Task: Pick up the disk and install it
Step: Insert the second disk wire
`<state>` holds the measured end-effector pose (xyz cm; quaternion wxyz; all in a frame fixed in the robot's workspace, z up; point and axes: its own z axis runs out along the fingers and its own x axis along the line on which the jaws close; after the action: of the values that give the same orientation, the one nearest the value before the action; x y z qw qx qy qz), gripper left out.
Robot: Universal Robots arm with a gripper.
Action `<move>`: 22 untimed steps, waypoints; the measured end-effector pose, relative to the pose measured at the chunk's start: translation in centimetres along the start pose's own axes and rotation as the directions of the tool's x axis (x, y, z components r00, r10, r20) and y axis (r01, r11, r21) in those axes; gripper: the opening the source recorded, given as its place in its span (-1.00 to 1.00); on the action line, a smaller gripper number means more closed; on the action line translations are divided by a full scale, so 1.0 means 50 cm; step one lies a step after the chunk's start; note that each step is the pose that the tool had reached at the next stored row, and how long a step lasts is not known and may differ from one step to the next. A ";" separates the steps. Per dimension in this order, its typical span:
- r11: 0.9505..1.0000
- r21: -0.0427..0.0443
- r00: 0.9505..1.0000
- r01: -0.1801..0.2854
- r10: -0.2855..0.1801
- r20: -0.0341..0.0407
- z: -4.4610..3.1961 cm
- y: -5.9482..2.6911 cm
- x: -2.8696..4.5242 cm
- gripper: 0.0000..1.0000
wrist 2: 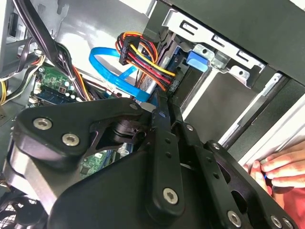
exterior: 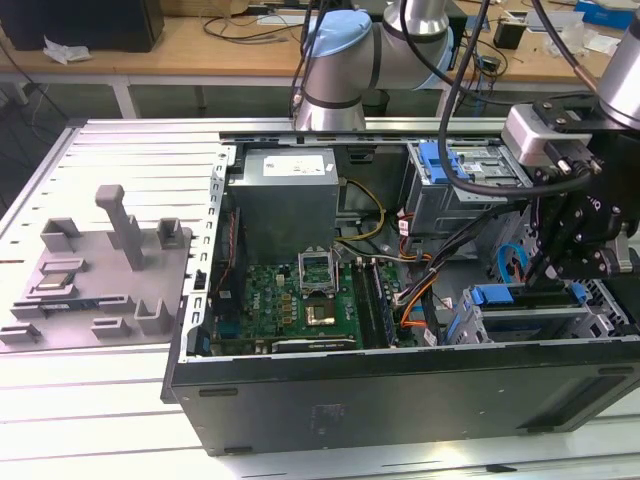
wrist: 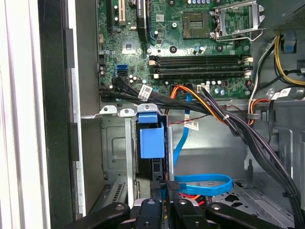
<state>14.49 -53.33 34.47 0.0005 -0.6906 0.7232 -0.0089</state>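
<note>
Black metal hand (wrist: 162, 191) pinches the disk's (wrist: 151, 140) apparently blue plastic edge.

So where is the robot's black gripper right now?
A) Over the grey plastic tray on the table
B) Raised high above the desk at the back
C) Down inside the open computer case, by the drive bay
C: in the exterior view the gripper is inside the open computer case at the exterior view's right, and the first wrist view shows the drive bay just ahead of it.
</note>
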 end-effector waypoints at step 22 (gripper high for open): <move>1.000 0.000 1.000 0.000 0.000 0.000 0.012 0.000 0.000 -0.68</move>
<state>14.51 -53.33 33.87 0.0005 -0.6906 0.7232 -0.0089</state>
